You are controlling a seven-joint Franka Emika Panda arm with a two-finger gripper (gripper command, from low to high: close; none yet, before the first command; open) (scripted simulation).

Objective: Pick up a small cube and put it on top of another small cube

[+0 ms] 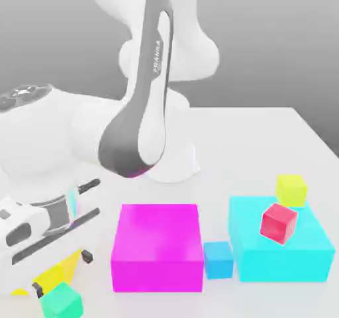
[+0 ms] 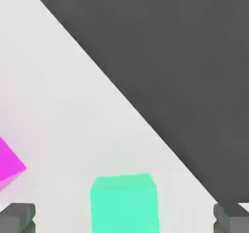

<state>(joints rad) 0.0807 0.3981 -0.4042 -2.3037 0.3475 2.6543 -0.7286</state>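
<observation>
**A:** so where's the arm at here? I see the small teal-green cube (image 1: 62,301) way down at the near edge on the exterior view's left, sitting just beside a yellow block (image 1: 54,273).

**B:** yep, and the gripper (image 1: 61,270) is right over it. In the hand view the cube (image 2: 124,203) sits between the two fingertips (image 2: 17,217), which are spread wide with clear table (image 2: 73,106) on both sides. Nothing pinched yet. My guess is it's lined up that way so it can drop straight down and close on opposite faces.

**A:** and the stacking target?

**B:** probably the small light-blue cube (image 1: 218,259), tucked in the gap between the big magenta block (image 1: 157,247) and the big cyan block (image 1: 281,240). There's also a small red cube (image 1: 279,222) tilted on the cyan one, next to a small yellow cube (image 1: 291,190).

**A:** tight gap for a placement.

**B:** yeah, I'd worry about open fingers clipping the big blocks there.
</observation>
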